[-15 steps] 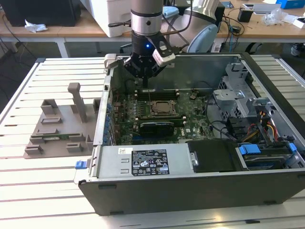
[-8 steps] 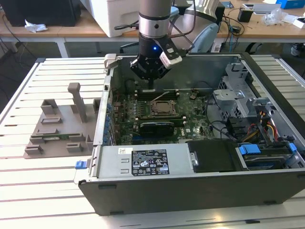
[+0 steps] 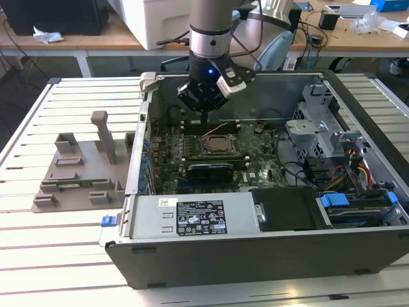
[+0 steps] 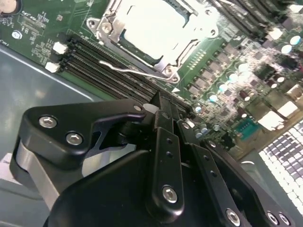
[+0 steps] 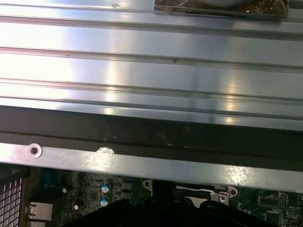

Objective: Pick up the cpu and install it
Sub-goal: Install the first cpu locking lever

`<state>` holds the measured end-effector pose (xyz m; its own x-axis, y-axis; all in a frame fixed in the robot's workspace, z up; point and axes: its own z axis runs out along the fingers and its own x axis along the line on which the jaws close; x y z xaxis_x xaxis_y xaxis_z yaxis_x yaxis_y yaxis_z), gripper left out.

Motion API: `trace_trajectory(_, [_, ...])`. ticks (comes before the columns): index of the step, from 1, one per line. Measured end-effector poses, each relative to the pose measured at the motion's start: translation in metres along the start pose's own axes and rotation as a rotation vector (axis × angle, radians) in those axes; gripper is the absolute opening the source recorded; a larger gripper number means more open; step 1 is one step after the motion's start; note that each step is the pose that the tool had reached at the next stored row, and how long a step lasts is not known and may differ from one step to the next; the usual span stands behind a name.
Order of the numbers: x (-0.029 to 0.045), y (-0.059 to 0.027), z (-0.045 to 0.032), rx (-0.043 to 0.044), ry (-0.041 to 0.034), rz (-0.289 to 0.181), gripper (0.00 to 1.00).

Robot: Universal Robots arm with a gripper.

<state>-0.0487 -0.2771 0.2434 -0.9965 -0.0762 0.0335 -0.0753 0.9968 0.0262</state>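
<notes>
Gripper [image 3: 203,116] hangs inside the open computer case [image 3: 255,256], fingers pressed together on nothing visible. Cpu [image 4: 158,28], silvery-white, sits in the motherboard socket [image 4: 106,29] just beyond the fingertips, retention lever [image 4: 132,71] unlatched.

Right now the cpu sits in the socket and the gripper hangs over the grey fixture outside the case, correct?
No: the gripper hangs inside the open case, over the motherboard, per the exterior view. The cpu does sit in the socket.
</notes>
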Motion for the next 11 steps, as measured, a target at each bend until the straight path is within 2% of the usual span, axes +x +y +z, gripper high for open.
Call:
trace_trajectory(1, [-0.0024, -0.0002, 0.0011, -0.0113, -0.0006, -0.001, 0.11])
trace_trajectory(2, [-0.0039, -0.0004, 0.0025, -0.0170, -0.0007, -0.001, 0.11])
trace_trajectory(3, [-0.0049, -0.0006, 0.0042, -0.0191, -0.0007, -0.001, 0.11])
trace_trajectory(8, [-0.0060, -0.0009, 0.0152, -0.0207, -0.0007, -0.003, 0.11])
trace_trajectory(11, [-0.0097, -0.0013, 0.0189, -0.0228, 0.0011, -0.003, 0.11])
